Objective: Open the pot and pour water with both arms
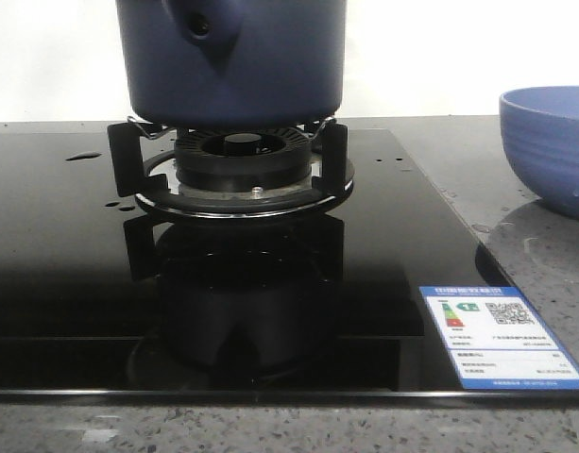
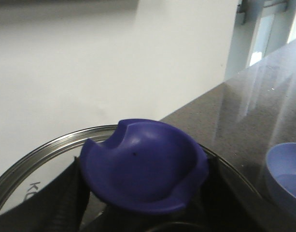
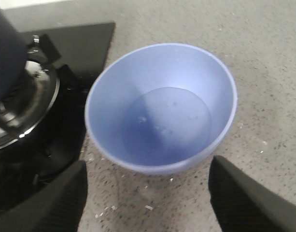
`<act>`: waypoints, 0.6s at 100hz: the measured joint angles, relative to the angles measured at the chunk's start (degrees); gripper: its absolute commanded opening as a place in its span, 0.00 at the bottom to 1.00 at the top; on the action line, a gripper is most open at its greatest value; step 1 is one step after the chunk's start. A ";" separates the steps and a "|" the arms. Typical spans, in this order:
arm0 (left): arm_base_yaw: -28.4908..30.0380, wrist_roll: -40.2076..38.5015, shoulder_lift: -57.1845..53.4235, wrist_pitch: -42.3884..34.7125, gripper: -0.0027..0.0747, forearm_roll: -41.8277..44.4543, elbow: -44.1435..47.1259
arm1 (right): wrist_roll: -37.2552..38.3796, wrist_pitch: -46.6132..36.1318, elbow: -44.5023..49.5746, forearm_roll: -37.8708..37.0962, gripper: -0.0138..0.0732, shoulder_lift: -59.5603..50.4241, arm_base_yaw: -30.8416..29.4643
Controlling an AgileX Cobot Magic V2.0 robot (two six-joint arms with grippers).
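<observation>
Left pincer (image 2: 143, 220) grips the lid (image 2: 144, 164); right pincer (image 3: 147, 198) is open over the bowl (image 3: 162, 106). Advise lifting straight, clear of pot (image 1: 232, 57).

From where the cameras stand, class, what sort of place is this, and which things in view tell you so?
Most likely a kitchen counter. A black glass gas hob with a round burner is set into a speckled grey stone worktop. A large dark navy-blue pot sits on the burner's support, and a light blue ridged bowl stands beside it.

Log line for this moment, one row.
pot: on burner | left claw: at lid knob, grip unclear | right claw: open by bowl | water: shallow in bowl
</observation>
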 measured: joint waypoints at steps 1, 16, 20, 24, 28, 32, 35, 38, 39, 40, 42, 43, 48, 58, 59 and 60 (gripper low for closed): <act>0.42 0.00 -0.26 0.00 0.47 0.00 0.00 | 0.11 0.21 -0.55 -0.14 0.70 0.41 0.00; 4.29 0.00 -1.52 1.27 0.47 0.00 -0.11 | 2.98 1.98 -6.65 -3.94 0.70 9.96 0.00; 5.20 0.00 -1.63 1.41 0.47 0.00 -0.11 | 3.44 2.61 -8.43 -5.41 0.70 12.58 0.00; 6.02 0.00 -1.63 1.68 0.47 0.00 -0.11 | 3.84 3.20 -9.86 -6.82 0.70 14.82 0.00; 6.57 0.00 -1.63 1.92 0.47 0.00 -0.11 | 3.96 3.78 -11.51 -8.11 0.70 17.48 -0.31; 7.11 0.00 -1.63 2.01 0.47 0.00 -0.11 | 4.09 4.66 -13.08 -9.01 0.70 20.10 -0.83; 7.38 0.00 -1.63 2.29 0.47 0.00 -0.11 | 4.18 5.26 -14.09 -9.70 0.70 21.83 -1.42; 7.53 0.00 -1.63 2.30 0.47 0.00 -0.11 | 4.21 5.96 -15.04 -10.01 0.70 23.53 -1.97; 7.65 0.00 -1.63 2.38 0.47 0.00 -0.11 | 4.21 6.08 -15.49 -9.99 0.70 24.38 -2.10; 7.66 0.00 -1.63 2.38 0.47 0.00 -0.11 | 4.31 6.18 -15.71 -10.16 0.70 24.79 -2.39; 7.80 0.00 -1.63 2.43 0.47 0.00 -0.11 | 4.31 6.47 -16.33 -10.31 0.70 26.04 -2.81; 7.93 0.00 -1.63 2.54 0.47 0.00 -0.11 | 4.31 6.64 -16.72 -10.28 0.70 26.46 -2.95; 8.04 0.00 -1.63 2.52 0.47 0.00 -0.11 | 4.31 7.25 -17.85 -10.50 0.70 29.69 -3.83; 8.16 0.00 -1.63 2.52 0.47 0.10 -0.11 | 4.20 8.04 -19.33 -10.72 0.70 35.02 -4.92; 8.16 0.00 -1.63 2.52 0.47 0.10 -0.11 | 4.19 8.28 -19.35 -10.72 0.70 35.38 -5.05; 8.16 0.00 -1.63 2.52 0.47 0.10 -0.11 | 4.19 8.36 -19.45 -10.72 0.70 36.10 -5.06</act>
